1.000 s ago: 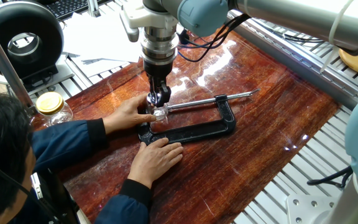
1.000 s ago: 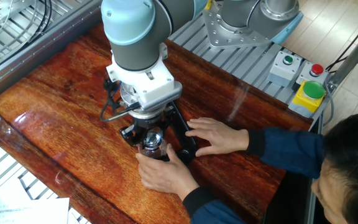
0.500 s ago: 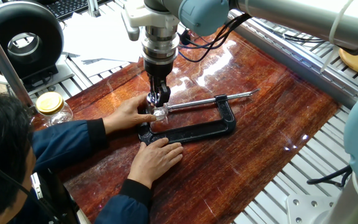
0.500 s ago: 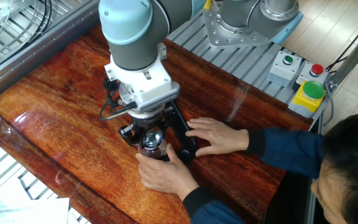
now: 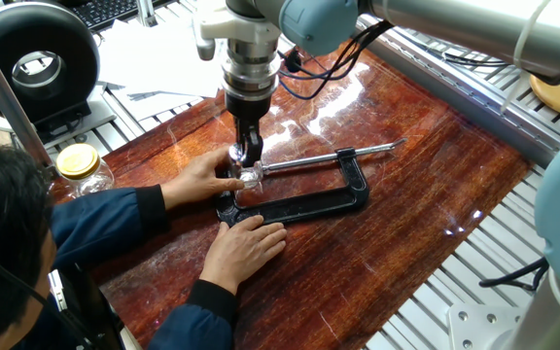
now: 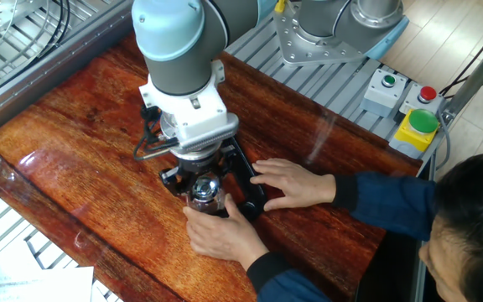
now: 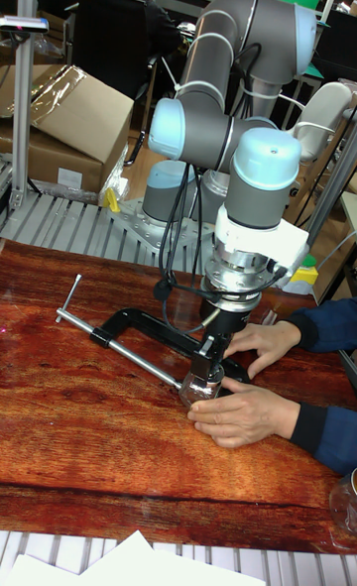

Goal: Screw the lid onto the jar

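I see the reddish-brown wooden tabletop (image 5: 406, 194) filling the middle of the frame, with the grey and pale-blue UR5 arm (image 6: 174, 50) coming straight down over its centre. A black metal C-clamp (image 5: 304, 199) lies flat on the wood just right of centre, its silver screw rod (image 5: 333, 157) running off toward the upper right. A person in a dark blue sleeve sits at the lower left of one fixed view: one bare hand (image 5: 202, 177) wraps the base of the work from the left, the other bare hand (image 5: 246, 245) presses flat just below the clamp bar. My black two-finger gripper (image 5: 249, 161) points straight down at the clamp's near end, its fingers drawn close together on the small round shiny silver lid (image 5: 250, 176). That lid sits on top of the small clear glass jar (image 7: 201, 384), which stands at the clamp's end, touching the person's fingers. A rounder glass jar with a yellow lid (image 5: 80, 165) stands at the far left edge, well apart.
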`<state>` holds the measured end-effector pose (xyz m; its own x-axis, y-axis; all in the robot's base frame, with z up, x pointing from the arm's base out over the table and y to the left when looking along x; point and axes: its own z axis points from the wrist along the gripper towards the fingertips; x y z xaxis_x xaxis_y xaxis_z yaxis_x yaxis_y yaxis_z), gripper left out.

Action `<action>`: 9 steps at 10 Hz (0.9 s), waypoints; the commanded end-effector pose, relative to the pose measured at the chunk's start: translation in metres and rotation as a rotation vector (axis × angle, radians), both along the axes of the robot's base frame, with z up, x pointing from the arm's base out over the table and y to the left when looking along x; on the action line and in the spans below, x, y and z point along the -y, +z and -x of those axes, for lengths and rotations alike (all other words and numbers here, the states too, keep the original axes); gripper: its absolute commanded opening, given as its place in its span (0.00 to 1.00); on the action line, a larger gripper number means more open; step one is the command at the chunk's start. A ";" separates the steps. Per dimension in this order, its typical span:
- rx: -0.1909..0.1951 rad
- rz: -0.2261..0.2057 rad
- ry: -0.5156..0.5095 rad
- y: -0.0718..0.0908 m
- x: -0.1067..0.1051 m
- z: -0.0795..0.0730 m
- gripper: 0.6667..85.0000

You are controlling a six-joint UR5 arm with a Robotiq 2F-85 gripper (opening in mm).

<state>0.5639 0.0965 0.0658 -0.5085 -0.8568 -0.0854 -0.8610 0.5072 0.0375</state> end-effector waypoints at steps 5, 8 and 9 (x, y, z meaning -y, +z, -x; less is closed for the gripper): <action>-0.008 -0.019 -0.191 0.000 -0.002 -0.007 0.55; -0.029 -0.020 -0.262 0.002 0.001 -0.005 0.55; -0.031 -0.015 -0.297 0.002 0.002 -0.005 0.55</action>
